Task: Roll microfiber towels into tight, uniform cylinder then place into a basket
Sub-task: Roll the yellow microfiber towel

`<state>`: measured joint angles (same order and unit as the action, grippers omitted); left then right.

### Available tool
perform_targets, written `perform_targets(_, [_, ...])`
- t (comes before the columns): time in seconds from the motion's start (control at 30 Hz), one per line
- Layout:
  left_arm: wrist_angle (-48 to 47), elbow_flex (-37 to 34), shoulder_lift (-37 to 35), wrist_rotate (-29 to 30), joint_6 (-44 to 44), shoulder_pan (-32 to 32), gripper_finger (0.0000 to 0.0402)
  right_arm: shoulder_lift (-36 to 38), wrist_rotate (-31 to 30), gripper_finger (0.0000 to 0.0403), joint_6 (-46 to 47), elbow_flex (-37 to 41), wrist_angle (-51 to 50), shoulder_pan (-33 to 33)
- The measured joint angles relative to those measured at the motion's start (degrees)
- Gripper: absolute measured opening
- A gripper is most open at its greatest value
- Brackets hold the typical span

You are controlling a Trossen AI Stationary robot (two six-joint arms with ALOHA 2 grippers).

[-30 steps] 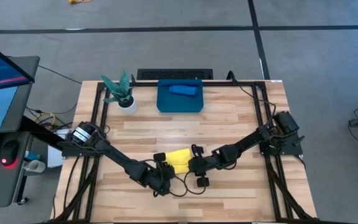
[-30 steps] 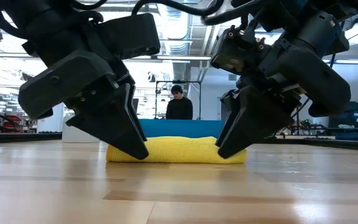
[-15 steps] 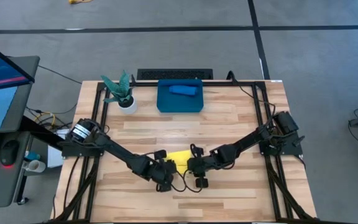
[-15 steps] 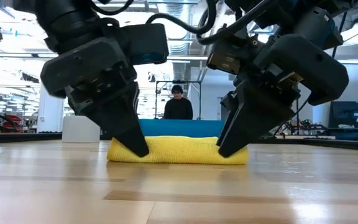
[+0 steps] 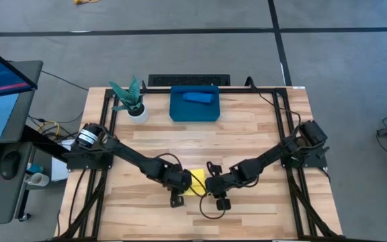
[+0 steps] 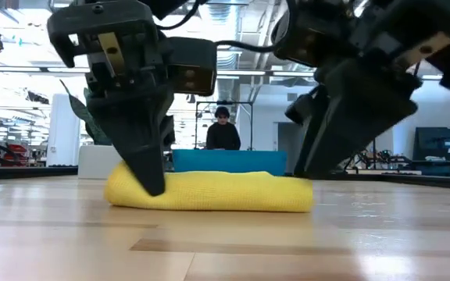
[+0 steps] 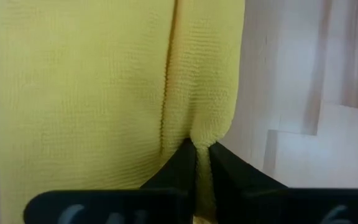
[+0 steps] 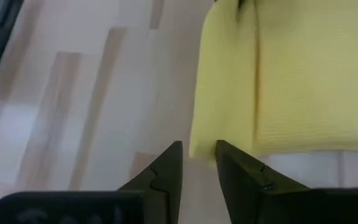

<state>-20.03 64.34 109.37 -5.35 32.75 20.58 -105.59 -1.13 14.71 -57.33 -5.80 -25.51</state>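
You have two towels: a blue towel (image 5: 196, 97) in the one basket (image 5: 177, 111) at upper centre, beside one potted plant (image 5: 130, 99), and a yellow towel (image 5: 197, 181) at lower centre, left gripper (image 5: 182, 185) pinching its edge, right gripper (image 5: 213, 186) slightly parted just beside it

Both grippers crowd the yellow towel (image 5: 197, 181), yet bare table (image 5: 247, 134) lies open toward the basket (image 5: 195, 111); the plant pot (image 5: 137, 111) stands aside

Two towels here: one yellow towel (image 5: 197, 181) at six o'clock, one blue towel (image 5: 197, 98) at twelve. One teal basket (image 5: 178, 111), one potted plant (image 5: 132, 101) at eleven, two robot arms, one person (image 6: 223, 133) behind.
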Motion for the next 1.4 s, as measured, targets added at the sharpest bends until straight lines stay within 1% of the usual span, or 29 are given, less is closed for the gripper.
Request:
perform_targets(0.17, [-0.1,0.0,0.4,-1.8,0.0,-1.0,0.0017,0.6,0.0,0.0118,-1.3,0.1,-0.8,-0.6])
perform_targets(0.3, [0.1,0.0,0.4,-1.7,-0.7,-1.2,0.0017,2.7,-0.8,0.0118,-5.4,0.1,-0.9,-1.9])
perform_targets(0.37, [0.1,0.0,0.4,-1.5,-1.6,-1.2,0.0018,4.2,-2.2,0.0118,-8.2,0.0,-0.8,-3.1])
perform_targets(0.43, [0.2,0.0,0.4,-1.2,-1.9,-1.2,0.0019,5.4,-5.2,0.0118,-12.0,0.0,-0.8,-4.7])
perform_targets(0.5, [0.4,0.0,0.3,-0.8,-2.0,-1.2,0.0019,5.8,-9.5,0.0118,-15.9,-0.1,-0.5,-6.3])
perform_targets(0.63, [1.2,0.0,0.3,-0.4,-2.1,-1.2,0.0019,5.8,-21.4,0.0118,-20.6,-0.1,-0.6,-9.4])
perform_targets(0.67, [1.2,0.0,0.3,-0.3,-2.1,-1.2,0.0019,5.4,-23.4,0.0118,-21.4,-0.1,-0.5,-9.9])
perform_targets(0.73, [1.3,0.0,0.3,-0.3,-2.1,-1.3,0.0019,4.8,-25.5,0.0118,-22.5,0.1,-0.8,-10.3])
perform_targets(0.83, [1.4,0.0,0.3,-0.2,-2.1,-1.3,0.0020,3.7,-25.8,0.0118,-22.5,0.2,1.5,-9.6])
perform_targets(0.93, [1.6,0.0,0.3,-0.2,-2.0,-1.6,0.0020,2.9,-25.2,0.0118,-22.0,0.6,1.0,-8.4])
perform_targets(1.0, [1.6,0.0,0.3,-0.2,-2.0,-1.6,0.0020,1.5,-21.5,0.0118,-21.4,0.1,3.8,-7.2])
perform_targets(1.03, [1.6,0.0,0.3,-0.2,-2.0,-1.6,0.0020,1.1,-19.9,0.0118,-21.0,0.2,3.5,-6.7])
perform_targets(1.1, [1.5,0.0,0.3,-0.2,-1.9,-1.6,0.0020,0.7,-18.2,0.0118,-21.1,0.5,2.7,-6.5])
perform_targets(1.17, [1.5,0.0,0.3,-0.2,-2.0,-1.6,0.0020,-0.7,-17.1,0.0120,-22.9,-0.3,5.4,-6.5])
perform_targets(1.23, [1.5,0.0,0.3,-0.2,-2.0,-1.6,0.0020,-1.4,-17.1,0.0124,-25.2,0.3,4.4,-6.5])
perform_targets(1.3, [1.5,0.0,0.3,-0.2,-1.9,-1.6,0.0020,-3.3,-16.7,0.0133,-25.7,0.0,7.9,-6.6])
perform_targets(1.4, [1.5,0.0,0.3,-0.2,-1.9,-1.6,0.0020,-4.8,-17.8,0.0155,-26.9,0.1,8.9,-6.6])
